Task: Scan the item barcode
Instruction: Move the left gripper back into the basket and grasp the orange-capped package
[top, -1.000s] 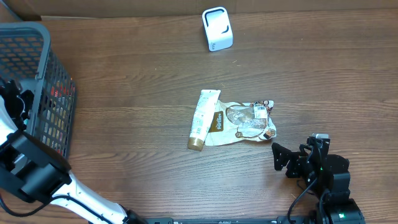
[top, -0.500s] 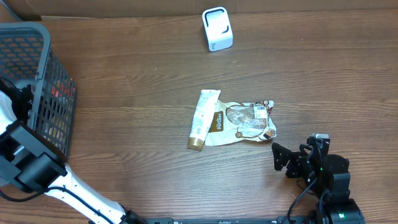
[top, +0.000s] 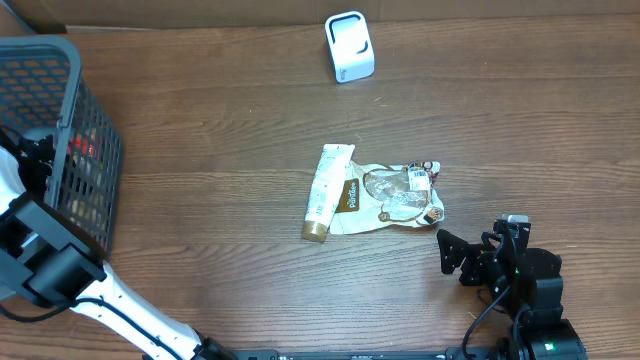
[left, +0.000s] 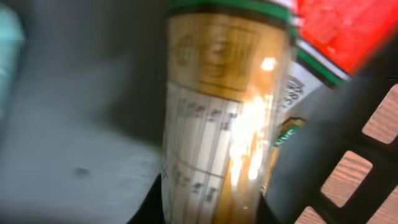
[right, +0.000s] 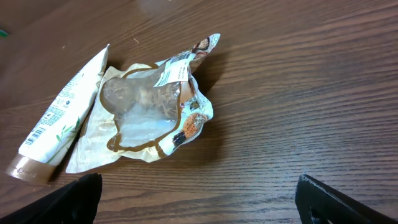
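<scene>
A mock shop checkout is suggested: a dark mesh shopping basket (top: 60, 150) is set at the left edge of the wooden tabletop (top: 220, 150), a white scanner (top: 349, 46) is stood near the far edge, and packaged goods, a tube (top: 327, 190) and a crumpled pouch (top: 395, 198), are laid mid-tabletop.

Crumpled clear-and-gold plastic pouch (right: 149, 115) lies centre-left on a brown wooden table (right: 298, 93), touching a white bronze-capped tube (right: 62, 118) at left; black fingertips (right: 71, 202) fill both bottom corners
</scene>
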